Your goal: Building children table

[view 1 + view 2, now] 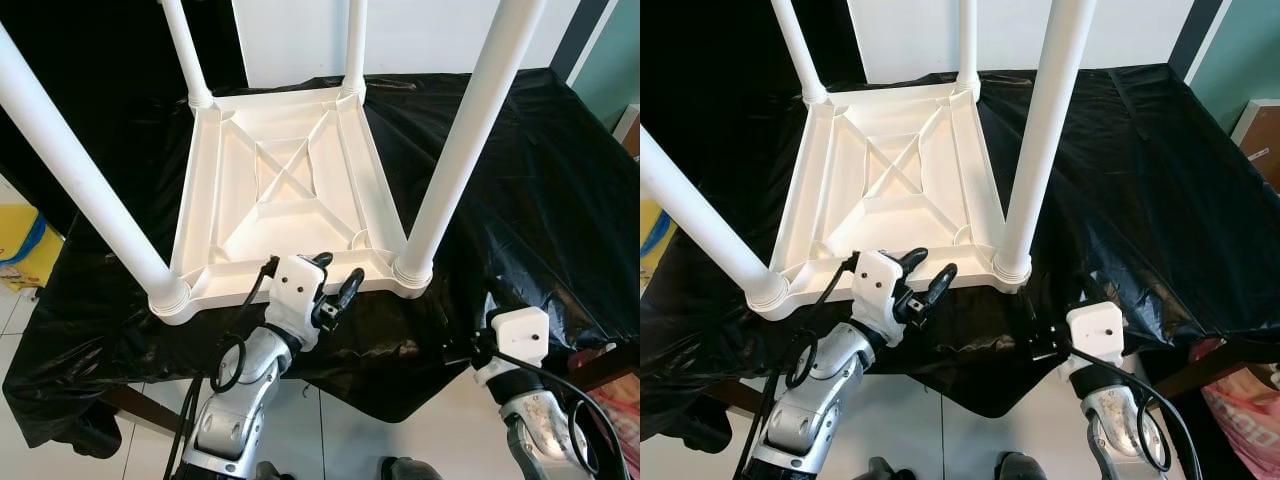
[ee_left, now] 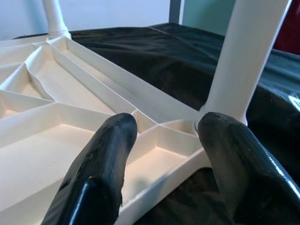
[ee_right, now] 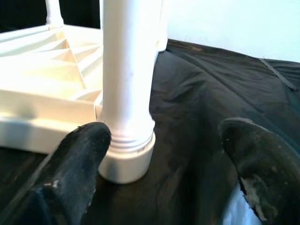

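Note:
A white plastic children's table (image 1: 285, 190) lies upside down on a black cloth (image 1: 520, 170), its ribbed underside facing up. All of its round white legs stand upright in the corner sockets, among them the front left leg (image 1: 80, 180) and the front right leg (image 1: 460, 140). My left gripper (image 1: 338, 268) is open at the tabletop's front edge, close to the front right corner, holding nothing. In the right wrist view my right gripper (image 3: 166, 131) is open and low, a short way in front of the front right leg's base (image 3: 126, 154), not touching it.
The black cloth drapes over a larger table and hangs off its front edge. A yellow object (image 1: 20, 245) stands on the floor at the left and a pink bag (image 1: 1250, 410) at the lower right. White floor tiles (image 1: 370, 440) lie below me.

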